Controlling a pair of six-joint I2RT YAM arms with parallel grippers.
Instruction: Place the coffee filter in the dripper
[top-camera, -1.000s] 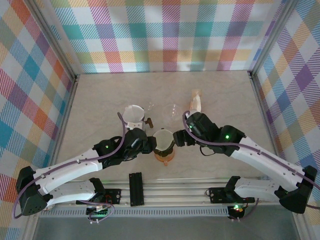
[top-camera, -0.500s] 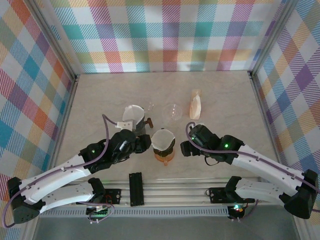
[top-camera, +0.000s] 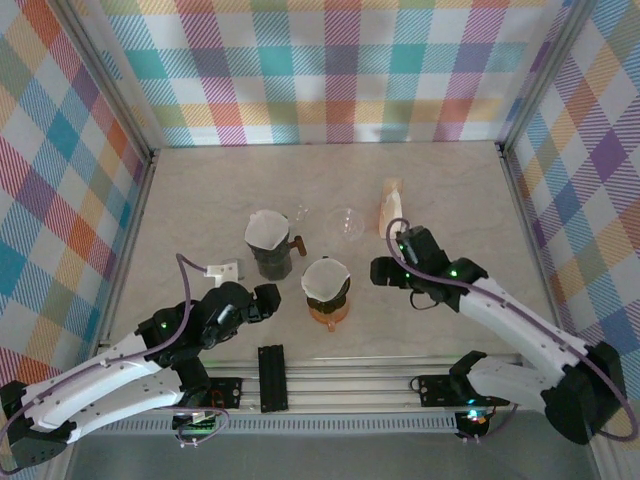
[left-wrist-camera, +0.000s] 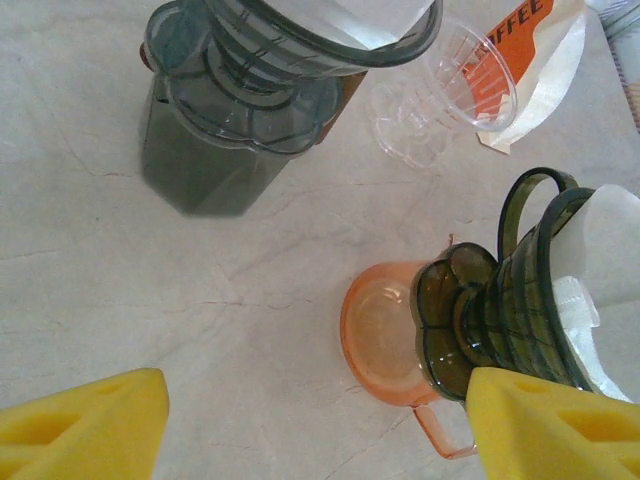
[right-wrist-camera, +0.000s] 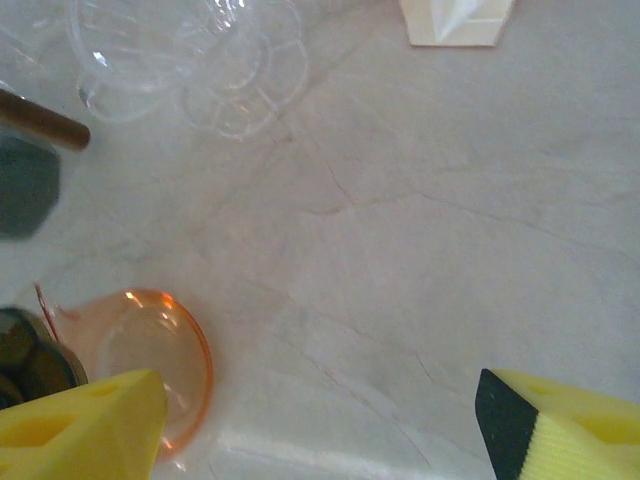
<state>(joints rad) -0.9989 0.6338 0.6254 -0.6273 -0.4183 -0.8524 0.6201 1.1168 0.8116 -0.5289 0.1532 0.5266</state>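
I see the coffee filter (top-camera: 323, 276) seated in the dripper (left-wrist-camera: 500, 310); it's thin, limp paper that creases easily, so I'd pinch only its rim, lightly; left gripper (top-camera: 260, 300) and right gripper (top-camera: 379, 270) both gape, empty.

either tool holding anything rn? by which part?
Nothing is held. The left tool and right tool are both open, with nothing between their fingers. The coffee filter sits in the dripper, touched by neither.
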